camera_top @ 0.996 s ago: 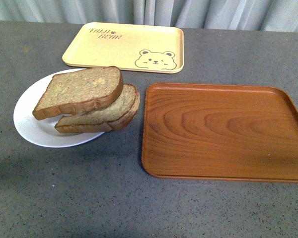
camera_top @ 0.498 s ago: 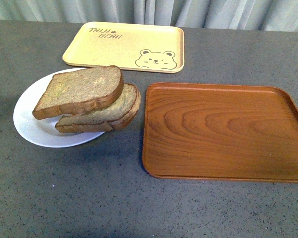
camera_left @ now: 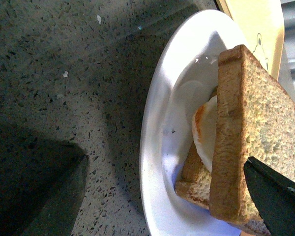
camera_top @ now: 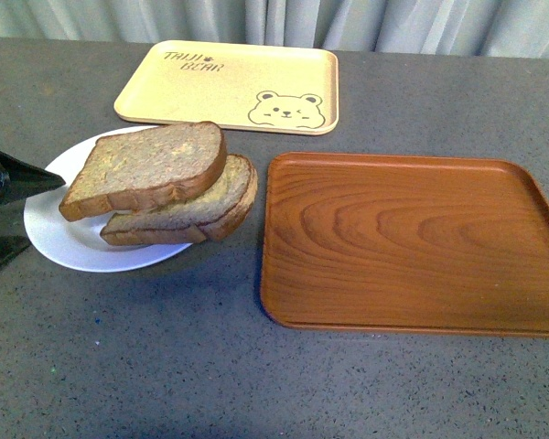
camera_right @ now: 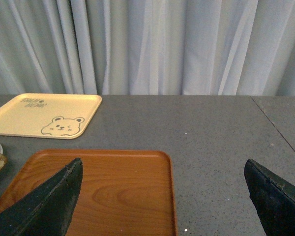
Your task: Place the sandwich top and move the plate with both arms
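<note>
Left claw (camera_left: 164, 162) is spread wide and empty at the desk's (camera_top: 165, 366) left edge. One finger is over bare desk, the other by the sandwich top's (camera_top: 146, 165) corner, with the plate (camera_top: 50, 233) rim between them. We see the top sitting askew on the egg slice (camera_top: 201, 206), on the plate. Right claw (camera_right: 163, 161) is also spread, over the wooden tray (camera_top: 412, 242), well apart. We judge the left arm nearer.

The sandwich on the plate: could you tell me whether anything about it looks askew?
Yes. The top slice sits crooked: it is shifted left off the lower slice rather than squared over it, and appears tilted. The egg shows between them. Nothing is spilled.
</note>
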`<state>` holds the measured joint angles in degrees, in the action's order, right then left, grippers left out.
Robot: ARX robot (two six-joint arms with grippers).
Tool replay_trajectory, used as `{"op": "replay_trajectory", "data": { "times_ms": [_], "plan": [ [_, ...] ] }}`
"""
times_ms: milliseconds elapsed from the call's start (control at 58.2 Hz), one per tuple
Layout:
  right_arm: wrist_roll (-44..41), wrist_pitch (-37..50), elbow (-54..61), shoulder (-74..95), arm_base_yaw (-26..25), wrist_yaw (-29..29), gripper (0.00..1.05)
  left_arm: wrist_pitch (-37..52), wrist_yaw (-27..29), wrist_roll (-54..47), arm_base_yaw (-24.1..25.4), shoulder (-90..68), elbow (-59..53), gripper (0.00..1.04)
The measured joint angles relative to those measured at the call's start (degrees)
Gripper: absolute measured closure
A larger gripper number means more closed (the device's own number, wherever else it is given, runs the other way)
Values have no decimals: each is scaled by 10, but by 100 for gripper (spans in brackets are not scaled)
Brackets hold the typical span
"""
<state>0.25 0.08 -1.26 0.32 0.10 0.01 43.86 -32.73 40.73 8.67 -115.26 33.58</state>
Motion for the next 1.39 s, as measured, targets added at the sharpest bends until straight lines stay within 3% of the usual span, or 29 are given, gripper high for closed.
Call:
{"op": "replay_trajectory", "data": {
  "times_ms": [447,825,1014,1392],
  "plan": [
    [0,0,0,0,0,0,9,24,7,91,2,-25,19,11],
    [0,0,0,0,0,0,9,66,8,132,6,-45,-5,71],
    [0,0,0,0,0,0,9,95,-17,146,10,-46,-21,103],
    [0,0,0,0,0,0,9,121,-35,193,15,-2,-39,103]
  ]
}}
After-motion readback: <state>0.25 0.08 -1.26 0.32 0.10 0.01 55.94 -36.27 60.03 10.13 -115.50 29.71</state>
